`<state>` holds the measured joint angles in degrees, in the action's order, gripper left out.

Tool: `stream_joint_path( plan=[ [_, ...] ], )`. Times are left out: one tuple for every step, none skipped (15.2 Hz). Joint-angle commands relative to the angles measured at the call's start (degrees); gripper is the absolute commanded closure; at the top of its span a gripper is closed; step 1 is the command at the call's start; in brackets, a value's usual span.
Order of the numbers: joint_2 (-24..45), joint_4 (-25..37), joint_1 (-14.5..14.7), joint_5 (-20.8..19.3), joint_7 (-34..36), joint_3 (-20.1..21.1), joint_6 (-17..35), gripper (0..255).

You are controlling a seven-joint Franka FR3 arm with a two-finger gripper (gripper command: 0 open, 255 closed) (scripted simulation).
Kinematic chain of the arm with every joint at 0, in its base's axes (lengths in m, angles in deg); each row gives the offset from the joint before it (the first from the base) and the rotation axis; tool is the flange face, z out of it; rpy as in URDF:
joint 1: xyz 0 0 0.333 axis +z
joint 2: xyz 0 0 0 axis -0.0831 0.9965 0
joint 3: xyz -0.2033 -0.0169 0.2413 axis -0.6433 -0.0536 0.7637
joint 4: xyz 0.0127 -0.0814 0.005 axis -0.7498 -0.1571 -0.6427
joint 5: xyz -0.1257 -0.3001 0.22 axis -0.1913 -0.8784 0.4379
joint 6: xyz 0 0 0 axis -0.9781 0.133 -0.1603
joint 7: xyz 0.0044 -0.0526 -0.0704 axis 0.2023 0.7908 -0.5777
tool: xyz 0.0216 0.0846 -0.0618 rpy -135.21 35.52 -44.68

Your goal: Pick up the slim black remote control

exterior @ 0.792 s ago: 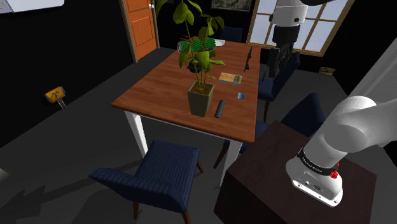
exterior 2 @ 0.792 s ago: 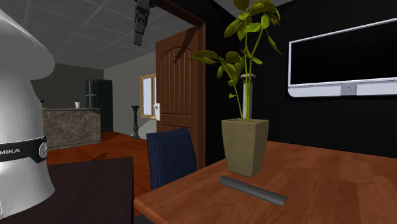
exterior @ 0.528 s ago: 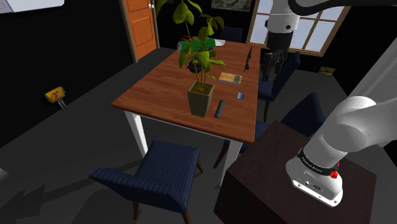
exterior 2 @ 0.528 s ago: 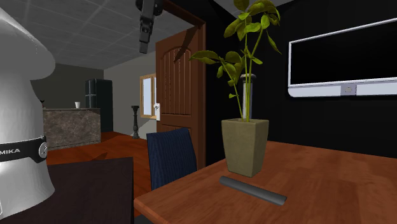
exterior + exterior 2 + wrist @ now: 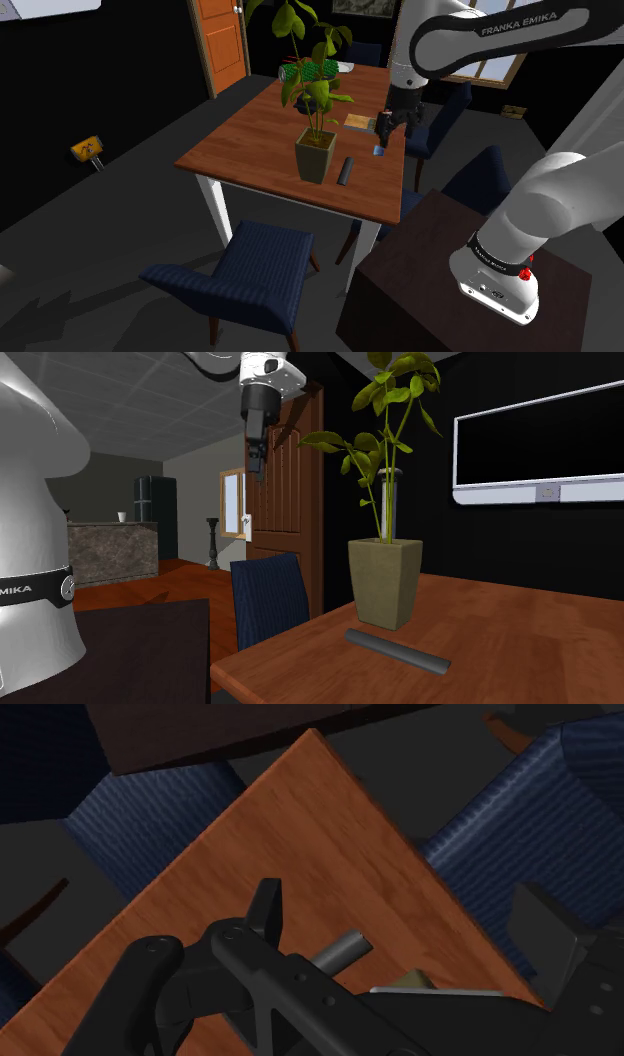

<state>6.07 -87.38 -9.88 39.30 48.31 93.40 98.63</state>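
Observation:
The slim dark grey remote lies flat on the brown table, just beside a square planter that holds a leafy plant. The second exterior view has the remote in front of the planter. My gripper hangs above the table's edge on the shoulder view's right, well above and beyond the remote, and points down. In the wrist view the gripper is open, with one end of the remote showing past the hand's body.
A tan book and a small blue object lie on the table near the gripper. Blue chairs stand around the table. My dark stand is at the shoulder view's lower right. An orange door is at the back.
The arm has swung down and towards the shoulder view's left, from beside the window to above the table's edge near the book. The remote has not moved.

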Motion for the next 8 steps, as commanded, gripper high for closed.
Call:
stream_joint_path(
  plan=[
    [3.9, -0.8, -1.2, -0.3, 3.3, 1.2, 5.9, 0],
    [5.8, -1.0, -1.8, -0.4, 5.0, 1.8, 8.4, 0],
    [7.7, -1.1, -2.4, -0.7, 6.8, 2.4, 10.8, 0],
    [9.7, -1.2, -3.0, -1.1, 8.6, 3.0, 13.3, 0],
    [11.7, -1.1, -3.6, -1.6, 10.5, 3.5, 15.7, 0],
    [13.8, -0.9, -4.3, -2.2, 12.4, 4.1, 18.0, 0],
    [16.0, -0.7, -5.0, -3.0, 14.5, 4.6, 20.3, 0],
    [18.2, -0.3, -5.7, -3.9, 16.5, 5.1, 22.5, 0]
  ],
)
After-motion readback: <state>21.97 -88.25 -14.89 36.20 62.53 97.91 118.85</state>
